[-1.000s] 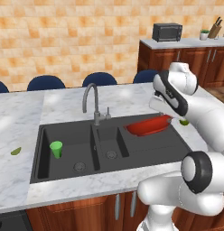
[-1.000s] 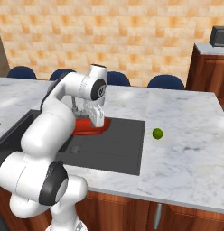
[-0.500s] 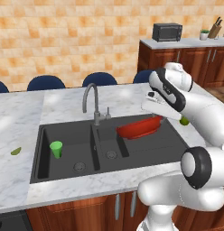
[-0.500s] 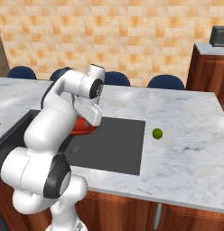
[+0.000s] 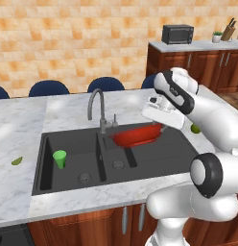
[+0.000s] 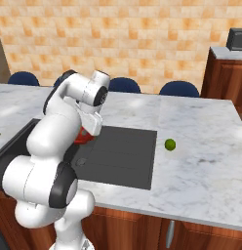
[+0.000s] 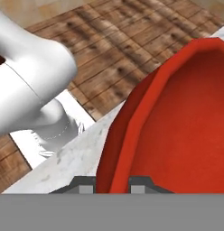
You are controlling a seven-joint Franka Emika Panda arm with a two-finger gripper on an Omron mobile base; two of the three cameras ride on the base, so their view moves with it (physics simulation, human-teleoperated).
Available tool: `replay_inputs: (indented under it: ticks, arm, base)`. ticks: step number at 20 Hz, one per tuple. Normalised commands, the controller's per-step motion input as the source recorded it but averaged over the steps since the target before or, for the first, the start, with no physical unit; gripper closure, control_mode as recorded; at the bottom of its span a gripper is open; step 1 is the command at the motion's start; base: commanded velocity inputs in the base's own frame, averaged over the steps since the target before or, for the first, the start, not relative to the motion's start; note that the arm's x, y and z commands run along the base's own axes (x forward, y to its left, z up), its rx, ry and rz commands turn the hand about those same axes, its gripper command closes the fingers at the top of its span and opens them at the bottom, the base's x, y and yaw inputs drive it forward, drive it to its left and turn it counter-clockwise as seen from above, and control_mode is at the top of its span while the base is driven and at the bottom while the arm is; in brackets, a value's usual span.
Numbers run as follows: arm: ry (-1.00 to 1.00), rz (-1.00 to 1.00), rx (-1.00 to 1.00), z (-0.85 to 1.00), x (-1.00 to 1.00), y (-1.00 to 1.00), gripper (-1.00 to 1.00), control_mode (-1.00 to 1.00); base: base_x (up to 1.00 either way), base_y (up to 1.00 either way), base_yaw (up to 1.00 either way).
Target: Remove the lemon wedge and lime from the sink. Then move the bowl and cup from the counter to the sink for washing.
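Bowl (image 5: 136, 135): red, tilted, held above the right basin of the sink (image 5: 154, 158), its low edge toward the faucet (image 5: 98, 106) at about 9 o'clock from the hand.
Jaws (image 7: 112, 184): nearly closed, pinching the bowl's rim between the two tips; the hand view shows the red wall running up from between them.
Cup (image 5: 59, 159): green, upright in the left basin, already delivered.
Lime (image 6: 170, 144): on the surface at 3 o'clock of the sink, well apart from it.
Wedge (image 5: 16, 161): green sliver on the surface at 9 o'clock of the sink, out of the basin.
Stage: likely the last placement, with the bowl to be lowered and let go.
Risk, slip: the grip takes one thin edge of a wide bowl, so its weight hangs off to one side; it may pivot or slide out before it is down.
Risk, faucet: the low edge is near the spout base; a swing further to 9 o'clock could strike it.
Risk, divider: released too far over, the bowl could land on the wall between basins and tip toward the cup.
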Motion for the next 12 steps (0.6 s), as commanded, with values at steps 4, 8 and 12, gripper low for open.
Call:
replay_inputs:
  ticks: [4,8,12]
  arm:
    - [0.14,0.08,0.11,-0.01,0.0,0.42,1.0,-1.0]
    - [0.12,0.04,0.02,0.0,0.02,0.52,1.0,-1.0]
    - [0.1,0.01,0.0,0.0,0.05,0.48,1.0,-1.0]
  base:
    - [0.0,0.0,0.0]
    - [0.0,0.0,0.0]
    - [0.0,0.0,0.0]
